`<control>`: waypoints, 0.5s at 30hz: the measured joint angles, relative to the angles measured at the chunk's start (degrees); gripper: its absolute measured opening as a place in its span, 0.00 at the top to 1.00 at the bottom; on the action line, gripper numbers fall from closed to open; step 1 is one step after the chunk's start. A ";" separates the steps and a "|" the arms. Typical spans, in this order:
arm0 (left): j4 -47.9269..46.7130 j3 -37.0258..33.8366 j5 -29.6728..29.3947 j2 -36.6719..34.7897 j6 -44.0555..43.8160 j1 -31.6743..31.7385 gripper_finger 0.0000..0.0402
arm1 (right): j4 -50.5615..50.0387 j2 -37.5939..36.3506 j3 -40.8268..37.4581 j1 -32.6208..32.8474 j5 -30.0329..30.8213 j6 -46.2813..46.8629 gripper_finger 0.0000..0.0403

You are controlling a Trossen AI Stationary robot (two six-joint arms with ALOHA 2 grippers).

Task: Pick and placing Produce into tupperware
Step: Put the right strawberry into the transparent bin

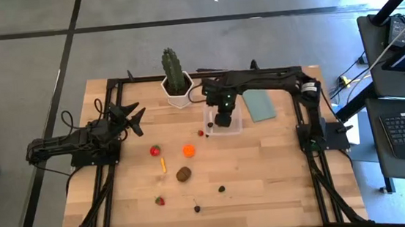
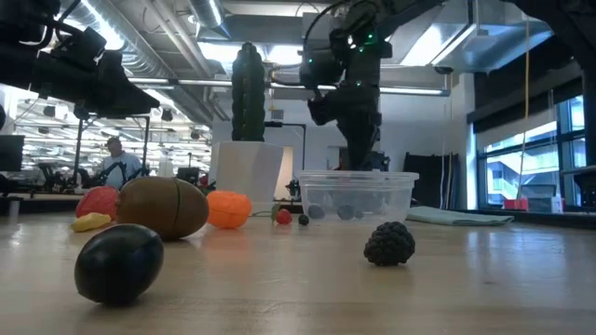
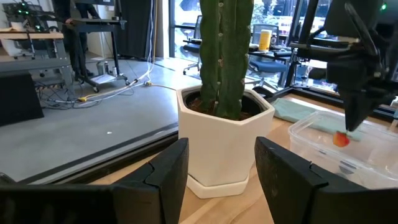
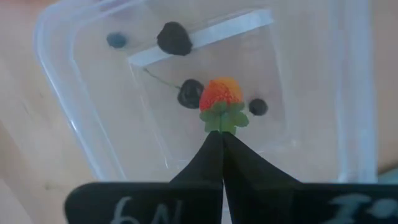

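The clear tupperware (image 1: 223,120) stands near the table's middle with dark berries (image 4: 189,93) on its floor. My right gripper (image 4: 222,134) hangs over it, pointing down, shut on a red strawberry (image 4: 221,93). On the near half of the table lie another strawberry (image 1: 155,151), an orange ball (image 1: 189,150), a yellow stick (image 1: 163,163), a brown oval (image 1: 183,174) and dark berries (image 1: 221,188). My left gripper (image 1: 133,116) waits open at the left, level, facing the cactus pot (image 3: 224,143) without touching it. My right gripper pinches the strawberry's green leafy cap (image 4: 222,119) between its two fingertips (image 4: 239,155). The fingers come from above and point down. The red body hangs below the fingertips, over the inside of the tupperware (image 3: 348,155) and above the berries on its floor.
A tall green cactus (image 1: 174,72) in a white pot stands just left of the tupperware at the back. A flat blue-green cloth (image 1: 259,105) lies to its right. A small red piece (image 1: 200,133) lies by the tupperware's left wall. A person (image 2: 114,163) shows far behind the table.
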 joint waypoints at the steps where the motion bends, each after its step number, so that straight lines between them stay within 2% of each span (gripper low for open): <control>1: 0.01 0.00 0.00 0.01 0.00 0.02 0.56 | 0.00 0.23 0.00 0.15 0.02 -0.13 1.00; 8: 0.01 -0.01 0.00 0.00 0.00 0.00 0.56 | 0.40 0.39 -0.02 0.47 0.06 -0.15 1.00; 15: 0.01 0.00 0.00 -0.01 0.00 0.01 0.56 | 0.36 0.39 -0.02 0.48 0.06 0.04 0.91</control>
